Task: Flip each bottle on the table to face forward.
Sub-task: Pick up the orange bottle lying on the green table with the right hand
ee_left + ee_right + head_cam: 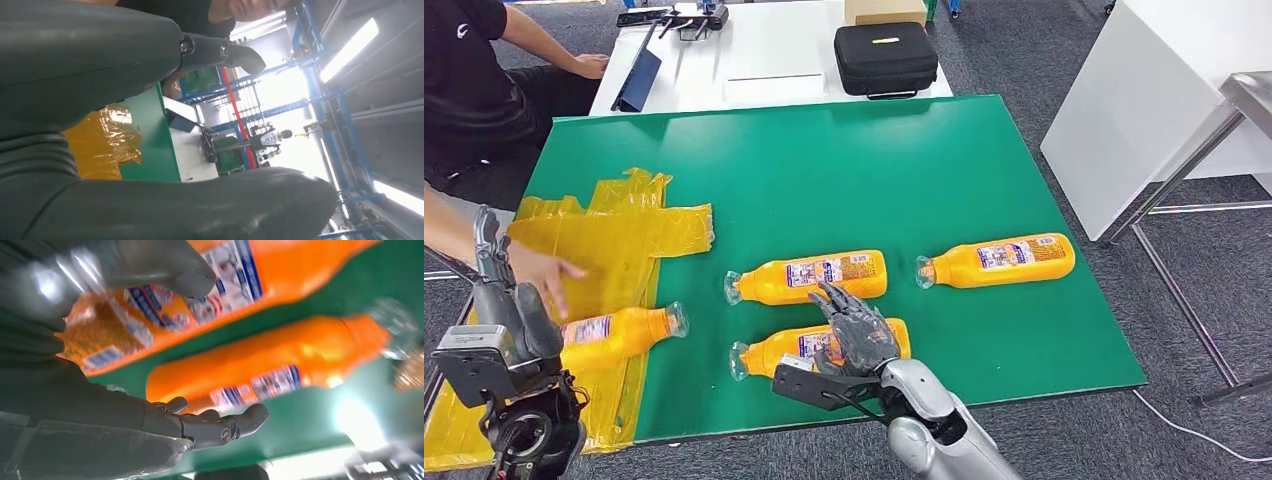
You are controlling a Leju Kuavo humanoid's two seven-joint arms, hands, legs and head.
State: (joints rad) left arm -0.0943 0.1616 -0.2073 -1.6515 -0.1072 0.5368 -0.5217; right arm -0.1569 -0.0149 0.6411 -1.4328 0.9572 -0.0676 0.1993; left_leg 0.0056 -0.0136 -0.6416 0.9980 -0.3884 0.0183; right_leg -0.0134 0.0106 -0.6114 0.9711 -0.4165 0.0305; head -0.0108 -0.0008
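Several orange bottles lie on their sides on the green table (pixel 944 150). One bottle (pixel 804 277) is mid-table, another (pixel 999 259) lies to its right, and a third (pixel 619 332) rests on yellow plastic at the left. My right hand (pixel 856 330) spreads its fingers over the nearest bottle (pixel 769 352) at the front edge without gripping it. The right wrist view shows my thumb (pixel 165 270) against a labelled bottle (pixel 240 280) and my fingers (pixel 220 425) below a second bottle (pixel 270 365). My left hand (pixel 514 320) is raised at the table's left edge, holding nothing.
A person's hand (pixel 544 275) rests on the crumpled yellow plastic sheet (pixel 624 230) next to my left hand. A black case (pixel 884 58) and a tablet (pixel 636 80) sit on the white table behind. A white table (pixel 1164 90) stands to the right.
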